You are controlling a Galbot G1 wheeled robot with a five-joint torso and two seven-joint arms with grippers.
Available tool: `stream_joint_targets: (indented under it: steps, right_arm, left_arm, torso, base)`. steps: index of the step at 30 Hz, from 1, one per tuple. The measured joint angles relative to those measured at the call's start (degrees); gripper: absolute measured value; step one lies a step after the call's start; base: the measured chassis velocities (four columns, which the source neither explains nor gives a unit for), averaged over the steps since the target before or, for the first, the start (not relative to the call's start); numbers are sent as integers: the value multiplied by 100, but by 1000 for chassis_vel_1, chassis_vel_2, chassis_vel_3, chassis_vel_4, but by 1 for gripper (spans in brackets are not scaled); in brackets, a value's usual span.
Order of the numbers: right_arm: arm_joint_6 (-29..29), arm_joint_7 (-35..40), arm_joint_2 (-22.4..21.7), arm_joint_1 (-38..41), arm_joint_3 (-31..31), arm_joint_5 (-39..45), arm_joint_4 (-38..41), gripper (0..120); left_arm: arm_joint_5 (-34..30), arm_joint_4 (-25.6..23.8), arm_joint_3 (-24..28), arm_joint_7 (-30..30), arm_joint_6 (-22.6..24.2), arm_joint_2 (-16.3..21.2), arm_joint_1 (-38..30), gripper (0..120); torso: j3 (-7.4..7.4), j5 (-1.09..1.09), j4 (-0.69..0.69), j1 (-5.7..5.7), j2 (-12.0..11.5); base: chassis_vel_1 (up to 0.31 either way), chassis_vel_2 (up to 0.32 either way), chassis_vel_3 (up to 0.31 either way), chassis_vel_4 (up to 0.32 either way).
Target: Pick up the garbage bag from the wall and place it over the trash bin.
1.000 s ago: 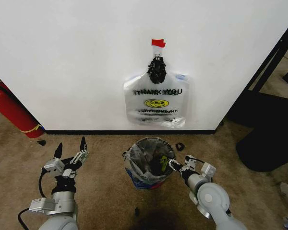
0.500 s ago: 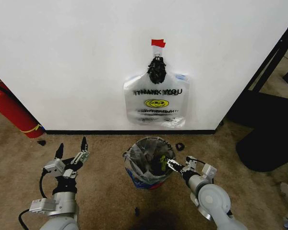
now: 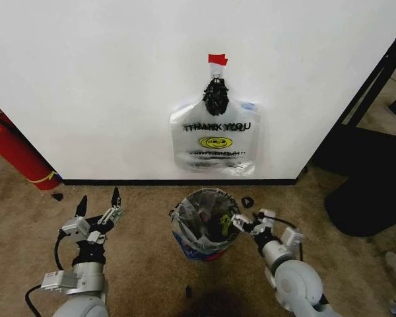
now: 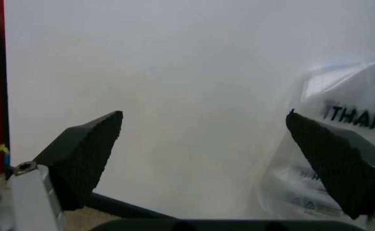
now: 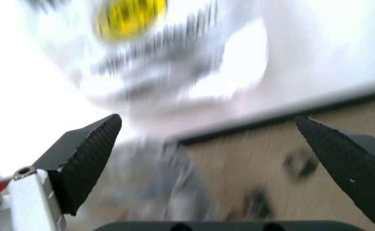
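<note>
Brown carpet (image 3: 145, 277), black baseboard (image 3: 119, 181).

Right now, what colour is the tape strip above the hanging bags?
Red; the tape strip shows best in the head view, on the white wall.

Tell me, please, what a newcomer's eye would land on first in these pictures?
Probably the bunch of bags with "THANK YOU" print and a yellow smiley, hanging on the white wall under a red tape strip. Below it on the carpet stands the trash bin, lined with the garbage bag, the open right pincer at its rim and the open left pincer idle over the floor.
</note>
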Motion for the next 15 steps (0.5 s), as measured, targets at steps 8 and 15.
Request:
stream_joint_targets:
  steps: [8, 15]
  right_arm:
    - [2179, -295, 467, -1173, 609, -2646, 877, 100]
    - [3069, -210, 1130, -2225, 761, -4055, 1615, 100]
  left_arm:
    - [651, 10, 34, -141, 127, -55, -161, 100]
    - [917, -29, -38, -155, 45, -36, -83, 100]
  torso:
    - [0, 1, -1, 1, 0]
    - [-1, 0, 0, 0, 0]
  base:
    - [0, 0, 0, 0]
    - [0, 0, 0, 0]
